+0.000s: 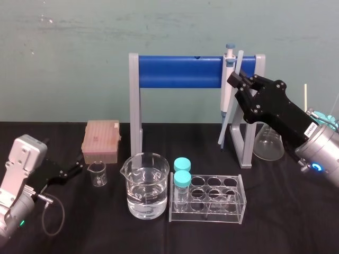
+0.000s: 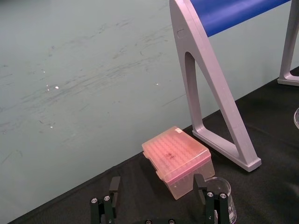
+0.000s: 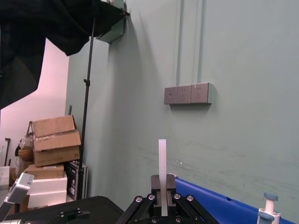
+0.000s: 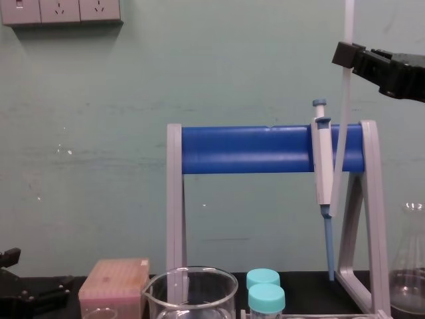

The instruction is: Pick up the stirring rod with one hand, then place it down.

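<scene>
The stirring rod [image 1: 240, 58] is a thin translucent white rod hanging in the air, slightly tilted, close beside the pipette [image 1: 227, 87] at the stand's right end. My right gripper [image 1: 238, 80] is shut on the rod near its upper part. In the chest view the rod [image 4: 340, 153] runs down from the right gripper [image 4: 346, 56], and its lower end hangs clear of the table. The right wrist view shows the rod [image 3: 162, 158] standing up between the right gripper [image 3: 162, 201]. My left gripper [image 1: 76, 168] rests at the table's left, open [image 2: 157, 183], holding nothing.
A grey stand with a blue bar [image 1: 180, 71] holds the pipette. In front are a beaker of water [image 1: 146, 186], a clear tube rack [image 1: 212, 198] with two teal-capped tubes, a small beaker [image 1: 97, 173] and a pink tip box [image 1: 100, 140]. A conical flask [image 1: 267, 142] stands at the right.
</scene>
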Available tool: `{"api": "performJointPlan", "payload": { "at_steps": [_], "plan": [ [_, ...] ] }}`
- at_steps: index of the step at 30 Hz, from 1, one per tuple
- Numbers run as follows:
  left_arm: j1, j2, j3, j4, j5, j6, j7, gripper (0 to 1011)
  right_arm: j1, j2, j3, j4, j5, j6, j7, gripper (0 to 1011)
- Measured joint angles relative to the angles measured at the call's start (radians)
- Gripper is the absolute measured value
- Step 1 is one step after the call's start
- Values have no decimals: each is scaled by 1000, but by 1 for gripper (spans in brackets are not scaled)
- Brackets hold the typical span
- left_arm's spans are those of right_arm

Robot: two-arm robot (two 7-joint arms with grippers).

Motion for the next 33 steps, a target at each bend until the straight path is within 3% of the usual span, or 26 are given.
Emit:
{"api": "performJointPlan", "payload": {
  "at_steps": [27,33],
  "plan": [
    [0,0,0,0,0,0,0,1000,14,0,-10,22,-6,8,4,64],
    [0,0,0,0,0,0,0,1000,-10,15,-24,33,-8,26,12,62]
  ]
}}
